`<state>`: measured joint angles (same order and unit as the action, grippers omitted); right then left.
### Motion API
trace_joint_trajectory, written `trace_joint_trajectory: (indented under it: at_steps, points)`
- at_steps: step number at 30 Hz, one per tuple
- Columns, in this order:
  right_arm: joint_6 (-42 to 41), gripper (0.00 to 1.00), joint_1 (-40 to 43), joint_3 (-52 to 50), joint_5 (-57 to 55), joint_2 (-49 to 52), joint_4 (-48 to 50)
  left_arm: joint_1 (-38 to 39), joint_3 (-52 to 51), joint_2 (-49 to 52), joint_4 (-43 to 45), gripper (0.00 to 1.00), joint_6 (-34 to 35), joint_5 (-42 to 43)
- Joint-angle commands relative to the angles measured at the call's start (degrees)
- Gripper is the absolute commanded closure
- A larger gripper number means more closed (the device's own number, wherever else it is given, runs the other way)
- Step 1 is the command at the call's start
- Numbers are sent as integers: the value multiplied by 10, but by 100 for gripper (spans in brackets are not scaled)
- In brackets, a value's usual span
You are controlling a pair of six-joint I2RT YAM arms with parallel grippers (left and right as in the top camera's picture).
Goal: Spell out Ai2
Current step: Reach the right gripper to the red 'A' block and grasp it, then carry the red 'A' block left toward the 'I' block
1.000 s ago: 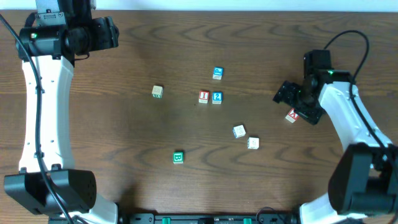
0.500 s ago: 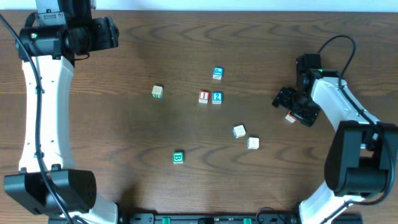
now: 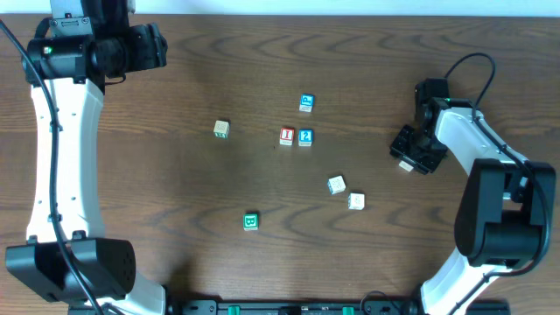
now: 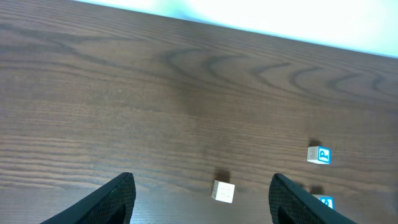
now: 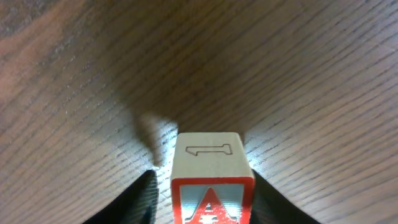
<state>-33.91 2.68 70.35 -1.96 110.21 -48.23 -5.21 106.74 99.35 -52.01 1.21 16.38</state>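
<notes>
A red-framed A block point(image 5: 212, 180) lies on the table between my right gripper's point(image 5: 202, 182) fingers, which are still closing in on its two sides; its top face shows a 1. From overhead only a corner of the A block point(image 3: 405, 164) shows under the right gripper point(image 3: 411, 150) at the right. A red I block point(image 3: 286, 136) and a blue 2 block point(image 3: 305, 136) sit side by side mid-table. My left gripper point(image 3: 153, 48) hangs open at the far left, nothing between its fingers point(image 4: 121, 193).
A blue block point(image 3: 306, 102) lies behind the pair, a cream block point(image 3: 221, 129) to their left, two white blocks point(image 3: 336, 185) point(image 3: 356, 201) and a green one point(image 3: 251, 221) nearer the front. The cream block point(image 4: 222, 191) shows below the left gripper.
My right gripper turned and came down over the A block, and its jaws closed in on the block's sides. The left arm has not moved.
</notes>
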Motion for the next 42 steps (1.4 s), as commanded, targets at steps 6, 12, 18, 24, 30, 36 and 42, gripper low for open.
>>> trace_joint_trajectory:
  at_steps: [6,12,18,24,30,36,42]
  points:
    - [3,63,5,0,-6,4,4,-4,0,4,2,30,-13,6]
    - [10,67,4,0,7,4,11,-4,0,4,3,30,-13,6]
    - [24,71,2,5,17,4,11,-5,0,4,3,30,-15,-5]
    - [53,83,-17,49,66,4,3,-10,0,4,3,30,-27,-43]
    - [104,99,-120,200,69,4,-19,-59,0,4,4,30,-27,-69]
    - [104,99,-260,353,67,36,-6,-124,0,4,4,30,-27,-63]
    - [125,99,-351,451,54,125,-74,-147,0,4,4,30,-27,-35]
